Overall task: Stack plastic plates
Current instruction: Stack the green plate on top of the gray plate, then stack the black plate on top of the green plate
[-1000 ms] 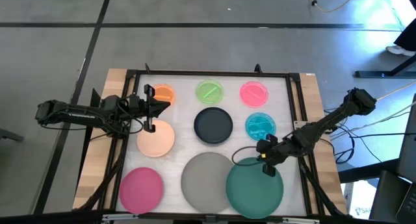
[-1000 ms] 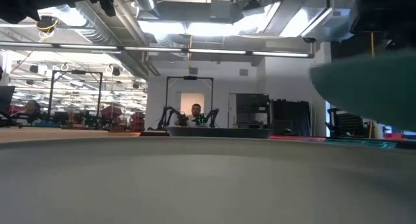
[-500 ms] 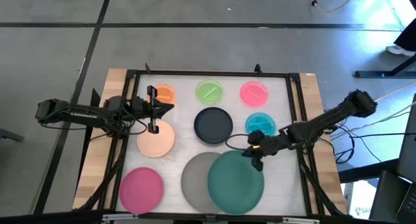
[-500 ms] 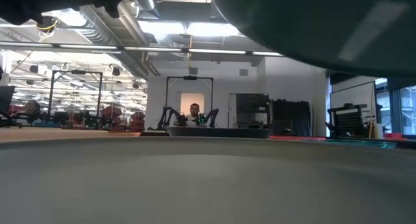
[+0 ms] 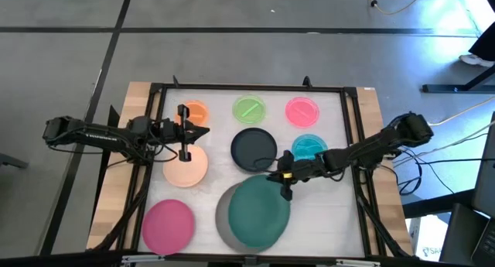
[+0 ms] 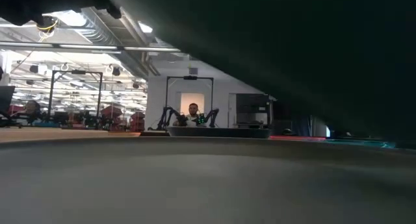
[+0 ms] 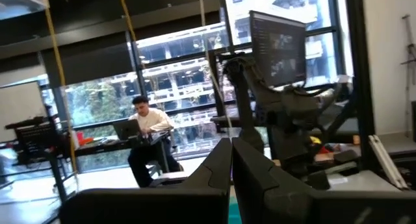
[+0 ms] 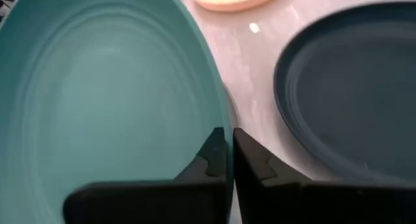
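While the right end effector [image 5: 285, 176] is pinching the rim of the large round dark green plastic plate [image 5: 258, 213], carrying it over the large round grey plastic plate [image 5: 225, 214], an off-centre release risks a lopsided stack. Being round, it has no long axis. Farther off, the left end effector [image 5: 184, 133], fingers together, is hovering above the medium peach plate [image 5: 186, 168].

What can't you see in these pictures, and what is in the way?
- Grey plate, high view: mostly covered by the dark green plate that the right gripper holds by its rim.
- Low view: that plate's dark underside blocks the right side.
- Peach plate, high view: the left gripper hides part of its edge.
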Robot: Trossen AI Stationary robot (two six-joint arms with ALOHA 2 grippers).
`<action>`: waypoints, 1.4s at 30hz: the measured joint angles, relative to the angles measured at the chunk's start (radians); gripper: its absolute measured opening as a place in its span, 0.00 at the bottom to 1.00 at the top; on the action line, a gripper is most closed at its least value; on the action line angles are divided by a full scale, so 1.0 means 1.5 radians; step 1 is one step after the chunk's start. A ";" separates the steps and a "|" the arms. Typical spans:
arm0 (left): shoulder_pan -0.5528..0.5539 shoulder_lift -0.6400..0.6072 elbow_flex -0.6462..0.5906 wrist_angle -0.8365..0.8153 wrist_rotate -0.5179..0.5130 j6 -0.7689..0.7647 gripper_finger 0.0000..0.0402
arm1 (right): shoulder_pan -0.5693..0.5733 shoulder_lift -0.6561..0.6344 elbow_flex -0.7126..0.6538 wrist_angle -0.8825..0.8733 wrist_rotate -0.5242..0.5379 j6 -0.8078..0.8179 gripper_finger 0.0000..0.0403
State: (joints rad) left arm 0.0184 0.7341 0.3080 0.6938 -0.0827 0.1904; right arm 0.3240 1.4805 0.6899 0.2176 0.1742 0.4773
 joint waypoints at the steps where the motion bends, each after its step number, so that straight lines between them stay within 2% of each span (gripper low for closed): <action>1: -0.004 0.000 0.000 0.000 0.001 0.000 0.02 | -0.002 0.011 0.000 0.013 0.002 -0.010 0.00; 8: -0.025 0.000 0.000 -0.004 0.000 0.003 0.02 | -0.022 0.058 0.000 0.059 0.013 -0.027 0.02; 11: -0.027 0.000 0.000 -0.004 -0.001 0.004 0.05 | -0.021 0.074 0.000 0.080 0.040 -0.041 0.05; 19: -0.026 0.000 0.000 -0.004 -0.003 -0.001 0.14 | -0.035 0.086 0.000 0.086 0.066 -0.079 0.25; 23: -0.026 0.000 0.000 -0.004 -0.004 -0.003 0.16 | -0.034 0.072 0.000 0.077 0.064 -0.145 0.34; 26: -0.026 0.000 0.000 -0.004 -0.037 -0.001 0.18 | -0.030 0.033 0.000 0.066 0.062 -0.209 0.38; 29: -0.026 0.001 0.000 -0.015 -0.073 -0.007 0.22 | -0.016 -0.014 -0.004 0.041 0.077 -0.254 0.40; 35: -0.032 0.039 0.001 -0.045 -0.080 -0.058 0.30 | -0.001 -0.077 -0.046 0.023 0.105 -0.289 0.40; 42: -0.046 0.093 0.001 -0.051 -0.095 -0.080 0.31 | -0.002 -0.085 -0.064 0.023 0.136 -0.332 0.40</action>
State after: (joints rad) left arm -0.0502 0.8730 0.3088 0.6170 -0.2253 0.0711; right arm 0.3202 1.3524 0.5934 0.2524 0.3782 -0.0211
